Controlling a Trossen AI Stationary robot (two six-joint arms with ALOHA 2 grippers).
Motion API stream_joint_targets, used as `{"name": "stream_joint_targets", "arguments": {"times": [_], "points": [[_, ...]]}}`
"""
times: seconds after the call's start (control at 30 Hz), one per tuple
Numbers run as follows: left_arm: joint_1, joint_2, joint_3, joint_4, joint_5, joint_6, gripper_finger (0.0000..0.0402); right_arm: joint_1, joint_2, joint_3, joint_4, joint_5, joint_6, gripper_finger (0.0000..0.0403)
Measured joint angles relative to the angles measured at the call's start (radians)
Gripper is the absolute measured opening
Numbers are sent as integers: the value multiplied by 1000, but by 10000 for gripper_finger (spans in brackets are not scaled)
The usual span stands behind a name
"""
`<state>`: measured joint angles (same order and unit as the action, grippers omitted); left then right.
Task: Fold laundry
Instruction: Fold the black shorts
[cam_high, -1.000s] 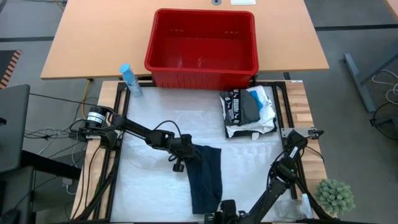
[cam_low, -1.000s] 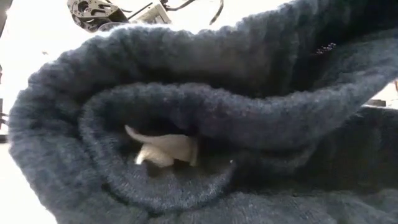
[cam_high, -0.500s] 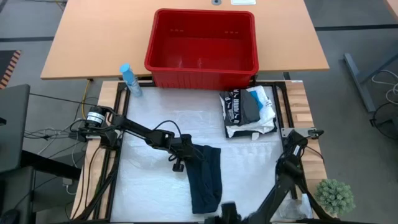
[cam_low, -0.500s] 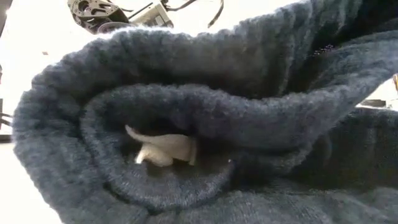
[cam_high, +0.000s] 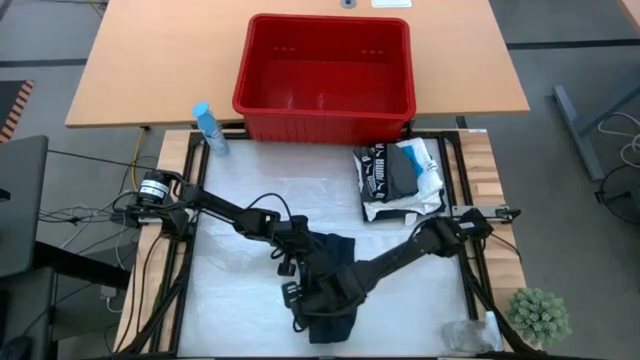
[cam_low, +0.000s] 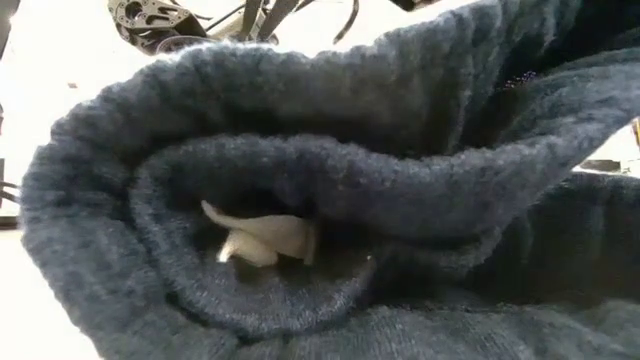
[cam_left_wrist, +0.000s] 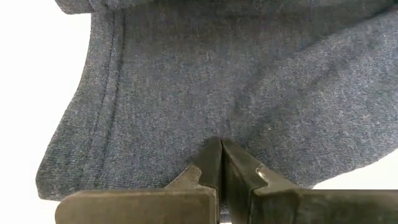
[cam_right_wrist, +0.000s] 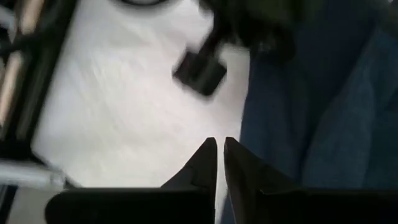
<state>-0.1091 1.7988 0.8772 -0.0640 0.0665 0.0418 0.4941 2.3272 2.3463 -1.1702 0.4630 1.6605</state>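
The dark grey garment (cam_low: 330, 180) is coarse, fuzzy knit cloth (matt), the red basket (cam_high: 325, 65) smooth glossy plastic, the tabletop (cam_high: 150, 60) smooth wood

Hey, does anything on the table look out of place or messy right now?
The dark blue knit garment lies on the white-covered table, bunched against the low camera. A stack of black and white clothes sits folded beside the empty red plastic basket.

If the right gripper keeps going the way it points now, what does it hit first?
Most likely the white table cover just past the right gripper, right beside the edge of the dark grey garment. Beyond that lies part of the left arm. Depth is unclear.
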Motion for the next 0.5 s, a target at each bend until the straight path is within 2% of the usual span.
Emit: {"name": "stream_joint_targets", "arguments": {"times": [0.1,0.33,0.5], "points": [[6,0,0,1,6,-1,0,-10,-2,1,-8,-64,-42,47],[25,1,0,4,3,-1,0,16,16,-16,-101,-105,-20,18],[41,1,0,5,4,0,0,26,66,-17,-110,-169,-20,23]]}}
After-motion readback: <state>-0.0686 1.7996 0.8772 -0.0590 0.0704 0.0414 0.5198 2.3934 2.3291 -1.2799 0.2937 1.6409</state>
